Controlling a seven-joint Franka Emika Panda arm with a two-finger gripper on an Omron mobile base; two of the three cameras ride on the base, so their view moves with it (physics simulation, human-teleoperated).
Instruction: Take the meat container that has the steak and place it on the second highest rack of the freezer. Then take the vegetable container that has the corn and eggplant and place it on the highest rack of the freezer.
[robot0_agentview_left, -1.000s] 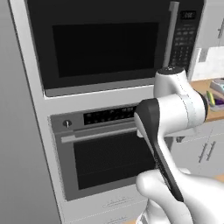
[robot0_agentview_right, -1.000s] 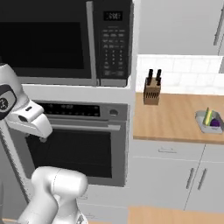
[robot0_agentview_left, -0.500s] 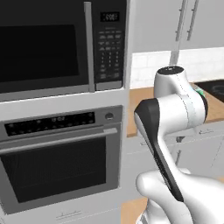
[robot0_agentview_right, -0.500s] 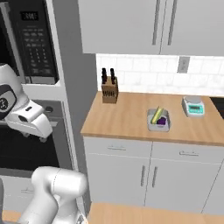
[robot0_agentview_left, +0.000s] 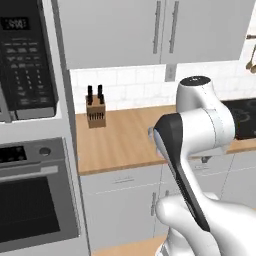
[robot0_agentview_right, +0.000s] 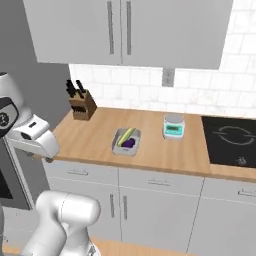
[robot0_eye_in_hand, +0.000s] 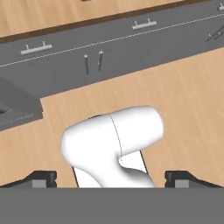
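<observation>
You see a matt wooden bench (robot0_agentview_right: 95, 135), a grey metal vegetable container (robot0_agentview_right: 126, 142), and a glossy black cooktop (robot0_agentview_right: 232, 141).

Wooden counter (robot0_agentview_right: 95, 137), grey cupboards (robot0_agentview_right: 120, 30), white tiled wall (robot0_agentview_right: 200, 87).

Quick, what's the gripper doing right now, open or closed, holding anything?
Gripper: open, jaws spread wide, nothing between the fingertips.

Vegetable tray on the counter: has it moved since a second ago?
No. The vegetable tray still sits between the knife block and the scale; the camera itself moved.
</observation>
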